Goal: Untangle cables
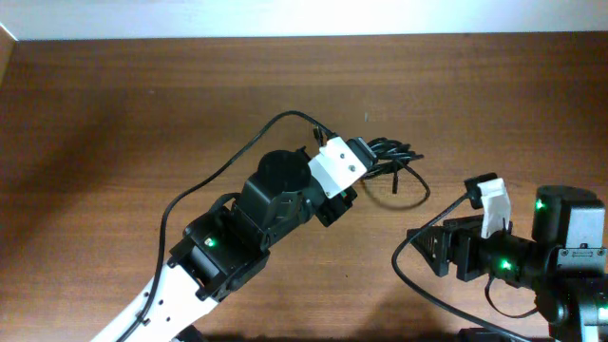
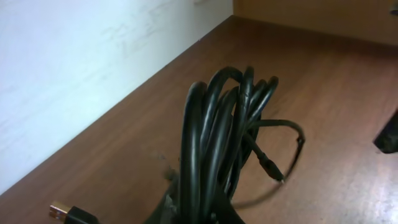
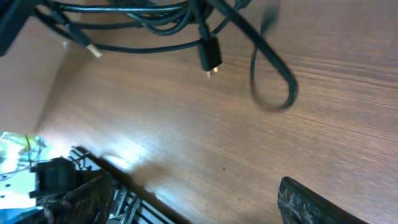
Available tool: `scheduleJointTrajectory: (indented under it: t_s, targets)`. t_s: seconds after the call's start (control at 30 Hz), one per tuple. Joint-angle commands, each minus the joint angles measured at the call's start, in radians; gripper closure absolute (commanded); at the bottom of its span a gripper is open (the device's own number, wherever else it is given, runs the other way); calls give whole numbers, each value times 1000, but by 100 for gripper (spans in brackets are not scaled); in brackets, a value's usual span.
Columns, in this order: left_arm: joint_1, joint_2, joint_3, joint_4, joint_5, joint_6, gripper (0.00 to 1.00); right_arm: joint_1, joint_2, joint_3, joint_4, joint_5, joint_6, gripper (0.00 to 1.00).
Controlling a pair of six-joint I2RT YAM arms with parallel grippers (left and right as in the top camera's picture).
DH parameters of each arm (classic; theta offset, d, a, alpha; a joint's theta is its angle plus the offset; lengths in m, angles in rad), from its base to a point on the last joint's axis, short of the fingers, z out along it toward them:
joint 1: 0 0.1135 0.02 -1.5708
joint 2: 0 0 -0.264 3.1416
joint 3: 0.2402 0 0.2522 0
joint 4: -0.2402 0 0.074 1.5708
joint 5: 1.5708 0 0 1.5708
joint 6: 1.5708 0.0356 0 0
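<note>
Count: two arms, two grippers, one bundle of cables (image 1: 389,152). The strands are too tangled to count as separate cords. Three plug ends show: one gold-tipped plug (image 2: 62,211), one black block plug (image 3: 210,56), one slim connector (image 2: 272,169).

Cables: thin, black, glossy, gathered into a tight hank of many parallel loops. In the left wrist view the hank stands up out of the bottom edge of the frame and arches over at its top. One loose strand leaves the hank and runs in a wide open loop (image 1: 410,190) hanging above the brown wooden table (image 1: 114,114). The slim connector hangs free off the right side of the hank.

Position: the bundle is held up in the air over roughly the table's middle, right at the tip of the left gripper (image 1: 364,160).

Left gripper: pressed together, pinching the hank at its base.

Right gripper (image 3: 199,202): spread wide, with nothing between its fingers (image 3: 311,205). It is apart from the bundle, on the near-right side of it. From its wrist view the cables hang across the top of the frame, clear of both fingers.
</note>
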State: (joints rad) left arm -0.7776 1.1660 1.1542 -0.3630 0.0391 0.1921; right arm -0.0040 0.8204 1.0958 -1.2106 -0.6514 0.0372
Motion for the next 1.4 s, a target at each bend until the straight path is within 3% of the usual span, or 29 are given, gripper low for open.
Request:
scheduleJointTrajectory:
  t_s: [0.0,0.2,0.47,0.9,1.07,1.37]
  targets:
    - [2,-18,13,-5,99,-24,100,-3,-5,2,18,40,5,17]
    - [2,-34,13,-47,111,-235,100,-3,-5,3,71,69,55,17]
    - [2,-76,13,-79,239,-248,100,-3,-5,4,74,132,57,17]
    - [2,-140,13,-260,280,200,100,-3,-5,158,77,170,45,17]
    - [2,-140,13,-257,447,520,100,-3,-5,160,70,83,-27,17]
    - [2,-140,13,-202,447,570,100,-3,-5,160,-23,-159,-320,17]
